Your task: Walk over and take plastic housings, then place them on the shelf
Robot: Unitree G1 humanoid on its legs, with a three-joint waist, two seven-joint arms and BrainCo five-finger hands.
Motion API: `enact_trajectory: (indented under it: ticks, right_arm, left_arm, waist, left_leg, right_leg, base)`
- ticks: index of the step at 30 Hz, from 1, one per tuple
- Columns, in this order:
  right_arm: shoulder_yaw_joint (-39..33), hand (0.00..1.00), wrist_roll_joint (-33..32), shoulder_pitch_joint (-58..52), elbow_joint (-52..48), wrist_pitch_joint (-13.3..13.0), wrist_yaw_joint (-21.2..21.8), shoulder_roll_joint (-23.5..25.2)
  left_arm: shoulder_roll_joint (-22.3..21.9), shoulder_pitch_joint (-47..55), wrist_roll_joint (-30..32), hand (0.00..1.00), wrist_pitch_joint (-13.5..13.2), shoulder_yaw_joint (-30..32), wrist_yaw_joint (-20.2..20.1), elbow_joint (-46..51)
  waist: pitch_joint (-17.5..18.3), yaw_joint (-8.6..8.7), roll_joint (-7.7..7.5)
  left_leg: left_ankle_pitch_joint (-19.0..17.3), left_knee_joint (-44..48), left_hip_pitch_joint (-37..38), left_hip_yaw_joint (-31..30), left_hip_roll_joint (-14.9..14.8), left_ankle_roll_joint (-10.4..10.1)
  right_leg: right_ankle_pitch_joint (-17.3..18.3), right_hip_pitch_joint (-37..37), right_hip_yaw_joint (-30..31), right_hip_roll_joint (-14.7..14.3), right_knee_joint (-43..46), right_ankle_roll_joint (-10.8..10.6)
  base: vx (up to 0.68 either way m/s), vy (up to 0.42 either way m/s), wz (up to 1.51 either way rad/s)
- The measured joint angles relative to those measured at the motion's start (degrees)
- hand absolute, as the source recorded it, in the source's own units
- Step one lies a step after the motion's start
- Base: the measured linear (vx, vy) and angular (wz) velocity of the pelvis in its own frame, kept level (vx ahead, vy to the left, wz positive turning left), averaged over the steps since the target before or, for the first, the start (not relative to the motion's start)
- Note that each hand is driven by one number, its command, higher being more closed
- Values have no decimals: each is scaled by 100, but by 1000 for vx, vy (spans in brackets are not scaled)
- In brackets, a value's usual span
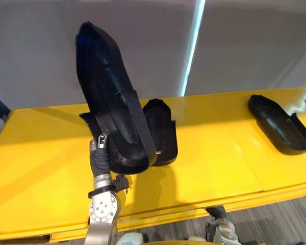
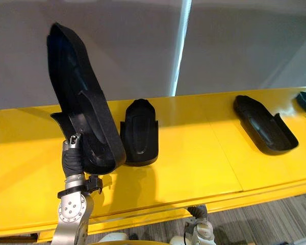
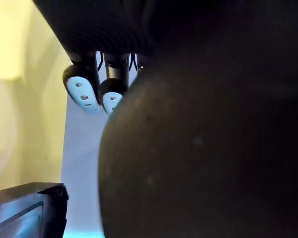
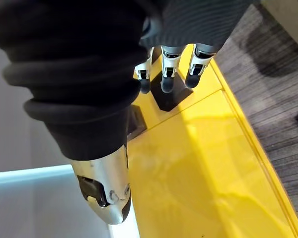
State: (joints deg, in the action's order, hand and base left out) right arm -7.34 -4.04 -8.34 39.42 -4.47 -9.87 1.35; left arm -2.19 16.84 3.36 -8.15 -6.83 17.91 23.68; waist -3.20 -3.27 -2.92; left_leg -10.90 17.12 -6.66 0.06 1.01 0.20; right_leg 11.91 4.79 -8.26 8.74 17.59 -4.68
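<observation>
Left hand (image 1: 100, 153), lower left of centre, grasps the lower end of a black plastic housing (image 1: 108, 87), steeply tilted above the yellow shelf (image 1: 219, 158). A second housing (image 1: 162, 130) lies just right; a third housing (image 1: 280, 122) lies far right. Right hand (image 4: 170, 69) hangs with fingers relaxed.

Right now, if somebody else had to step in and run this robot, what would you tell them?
Left hand: shut on the large black housing, which stands tilted upright over the yellow shelf. I cannot tell if its lower end touches the shelf.
Right hand: open, empty, at the front edge of the shelf.
Done: a second housing lies flat on the shelf beside the held one, and a third housing lies further to the robot's right.
Left: lay the held housing down and let go.
</observation>
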Motion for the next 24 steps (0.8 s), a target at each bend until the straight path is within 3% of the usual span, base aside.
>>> enact_trajectory:
  ticks: [4,10,13,14,15,17,18,19,20,21,22,23,24]
  right_arm:
    - [-12,0,2,-69,1,-9,1,4]
    - [-108,0,1,-180,71,-19,-7,13]
    - [-107,0,-13,-149,237,-17,-19,22]
    - [-97,0,-15,-86,225,-17,-27,41]
    - [-90,0,-14,-85,225,-15,-29,28]
    - [-114,0,-10,-97,173,-20,-50,-71]
    - [-126,0,-10,-103,177,-19,-69,-101]
    - [-133,0,-9,-105,182,-19,-118,-157]
    - [-146,0,-8,-105,197,-18,-122,-185]
    - [-238,0,-5,-145,195,-15,-125,-218]
    - [-341,0,4,-220,233,-10,-120,-266]
    - [-372,0,5,-213,274,11,-120,-280]
    - [-375,0,7,-226,362,58,-108,-77]
  left_arm:
    - [-84,1,25,100,-1,-30,4,-17]
    - [-80,-1,116,100,11,-39,4,-181]
    - [-70,1,130,100,11,32,127,-172]
    - [-88,-2,128,100,7,50,131,-135]
    - [-87,0,123,100,7,48,130,-130]
    - [-94,6,115,100,-3,52,114,-127]
    - [-98,6,111,100,-12,48,110,-127]
    - [-98,6,67,100,-52,48,112,-127]
    - [-100,2,66,100,-75,36,111,-129]
    - [-133,2,66,100,-110,-15,110,-131]
    - [-129,2,67,100,-135,-55,102,-136]
    - [-127,-22,66,100,-138,-39,101,-142]
    - [-45,-65,52,100,-130,47,117,-192]
  waist:
    - [8,-75,-44]
    - [33,-54,-89]
    - [24,-67,-73]
    - [-5,-59,-34]
    - [-20,-42,-10]
    - [-42,6,-68]
    - [-32,43,-55]
    - [-5,103,-6]
    - [18,116,35]
    - [85,141,144]
    - [193,209,304]
    - [222,254,341]
    - [149,245,4]
  left_leg:
    - [104,-228,155,-1,-238,-169]
    - [313,-275,23,-174,-183,-272]
    - [217,-91,-271,91,-285,-265]
    - [47,345,-407,625,-675,-76]
    - [-9,623,-438,792,-901,-70]
    - [-120,1297,-355,1136,-1782,-110]
    - [-119,1294,-280,1123,-1961,-111]
    - [-106,1153,-121,1125,-2243,-120]
    - [-80,999,-39,1067,-2331,-123]
    - [28,641,136,916,-2398,-261]
    - [-100,324,245,856,-2335,-704]
    - [-285,247,245,851,-2221,-1132]
    - [-345,509,126,892,-1867,-1229]
  right_leg:
    - [-138,-314,-253,-233,-359,153]
    - [-244,-423,-548,-209,-607,156]
    - [-279,-276,-701,-157,-537,204]
    - [-293,-231,-795,-146,-444,228]
    - [-293,-219,-799,-126,-372,228]
    - [-312,-187,-792,133,-201,195]
    - [-332,-175,-776,199,-184,158]
    - [-405,-147,-744,335,-201,-2]
    - [-451,-134,-737,401,-229,-128]
    - [-562,-112,-755,523,-327,-334]
    - [-720,-68,-793,601,-461,-599]
    - [-838,-75,-796,722,-531,-723]
    - [-1177,-112,-729,1074,-728,-715]
  base:
    - [22,-177,22]
    - [-27,-24,22]
    - [-99,12,29]
    - [-119,53,26]
    - [-110,124,15]
    - [-97,237,7]
    - [-100,343,6]
    - [-72,320,0]
    - [-84,458,5]
    - [-83,534,19]
    - [-77,556,31]
    - [-60,610,27]
    - [-72,594,8]
